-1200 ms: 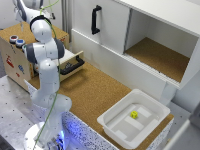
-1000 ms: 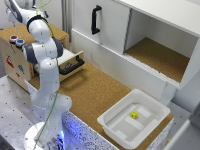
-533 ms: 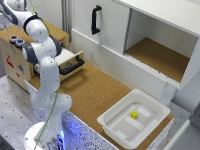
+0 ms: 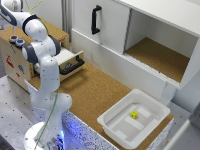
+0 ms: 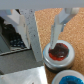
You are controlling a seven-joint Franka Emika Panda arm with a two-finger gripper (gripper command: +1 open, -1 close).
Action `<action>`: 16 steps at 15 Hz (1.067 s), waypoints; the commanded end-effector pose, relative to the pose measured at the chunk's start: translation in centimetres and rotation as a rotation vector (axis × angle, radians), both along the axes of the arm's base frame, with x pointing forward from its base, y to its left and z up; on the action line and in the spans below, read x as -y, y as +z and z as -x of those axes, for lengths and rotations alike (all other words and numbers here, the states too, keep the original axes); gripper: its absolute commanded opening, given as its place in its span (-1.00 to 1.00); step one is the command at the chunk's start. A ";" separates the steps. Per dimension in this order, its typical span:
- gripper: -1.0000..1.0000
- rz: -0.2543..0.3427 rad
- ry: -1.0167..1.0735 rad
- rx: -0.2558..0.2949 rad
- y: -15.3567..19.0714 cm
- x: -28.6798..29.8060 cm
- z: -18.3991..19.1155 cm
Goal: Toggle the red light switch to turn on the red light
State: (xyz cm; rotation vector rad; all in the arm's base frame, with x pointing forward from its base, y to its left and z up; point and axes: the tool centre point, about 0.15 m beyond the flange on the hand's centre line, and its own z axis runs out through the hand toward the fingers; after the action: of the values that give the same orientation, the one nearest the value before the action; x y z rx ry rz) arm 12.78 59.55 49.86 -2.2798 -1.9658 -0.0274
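Tool (image 5: 61, 36) right over red light switch (image 5: 59, 52), jaws mostly open, whether moving unclear to us, nothing held. We risk sliding onto blue button (image 5: 69, 78) just beside.

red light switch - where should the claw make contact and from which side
It's pressed, not gripped. The red light switch is a low round button with a silver rim and a flat red cap facing up, so I'd come straight down from above and push on the cap's centre with a fingertip, which hangs just over it.

arm (image 4: 44, 75): upright, bent over toward exterior view's left | gripper (image 5: 56, 31): mostly open, motion unclear
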 end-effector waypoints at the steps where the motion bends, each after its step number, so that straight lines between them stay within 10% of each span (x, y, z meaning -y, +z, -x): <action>1: -1.00 0.180 -0.038 0.059 -0.9 -5.1 -1.8; 16: -1.00 0.156 -0.028 0.049 -4.9 -2.4 -2.4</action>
State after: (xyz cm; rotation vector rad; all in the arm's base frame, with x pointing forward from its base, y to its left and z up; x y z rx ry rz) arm 15.09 60.91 46.12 -2.4015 -1.9340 -0.0567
